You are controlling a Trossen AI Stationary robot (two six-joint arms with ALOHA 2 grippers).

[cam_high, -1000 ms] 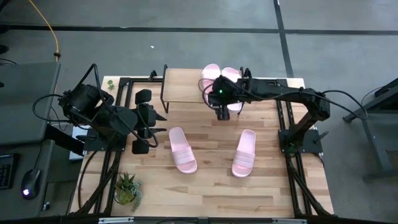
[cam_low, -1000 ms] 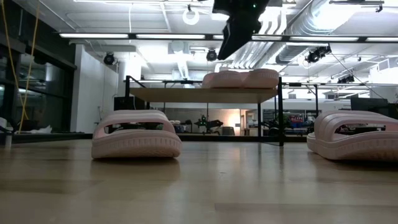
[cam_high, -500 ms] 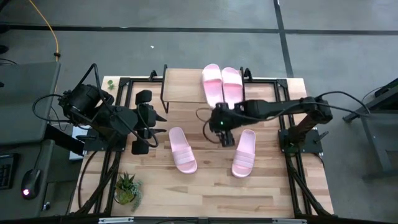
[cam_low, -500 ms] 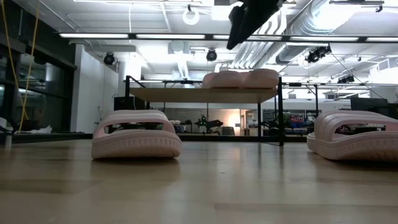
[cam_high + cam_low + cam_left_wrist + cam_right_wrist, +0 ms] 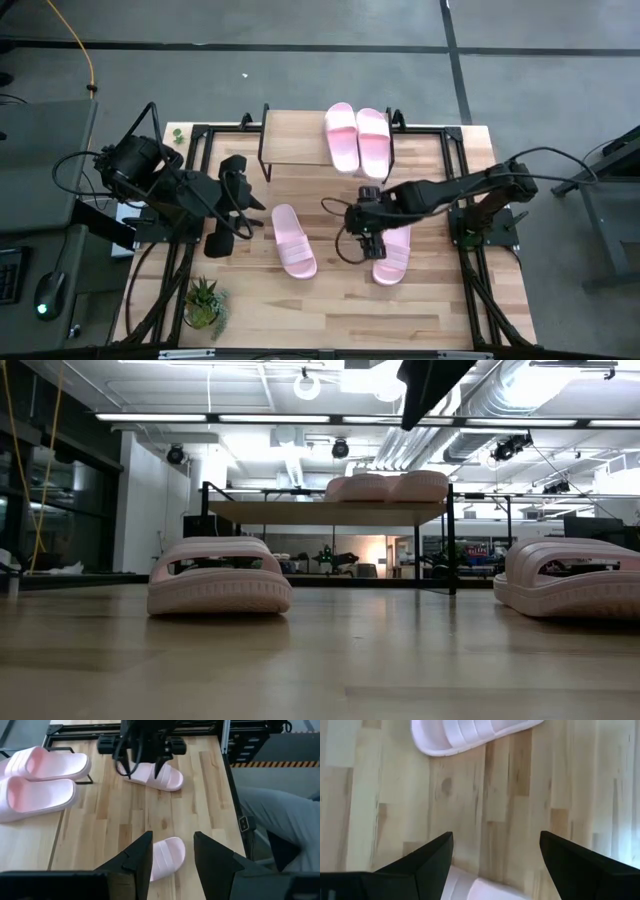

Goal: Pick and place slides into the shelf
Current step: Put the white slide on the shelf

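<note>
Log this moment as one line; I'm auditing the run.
right pincer: open, over right-hand slide on table | left pincer: open, waiting at left | shelf: two slides on top | left-hand slide on table: untouched

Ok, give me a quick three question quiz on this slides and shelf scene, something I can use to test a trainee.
1. How many slides lie on the shelf, and how many on the table?
2. True or false: the right gripper is shut on a slide.
3. Which gripper hangs over the right-hand table slide? A) left gripper B) right gripper C) neither

Key
1. Two slides on the shelf, side by side at its right end; two on the table, the other being the left-hand table slide.
2. False: its fingers are spread wide with nothing between them.
3. B.
</note>
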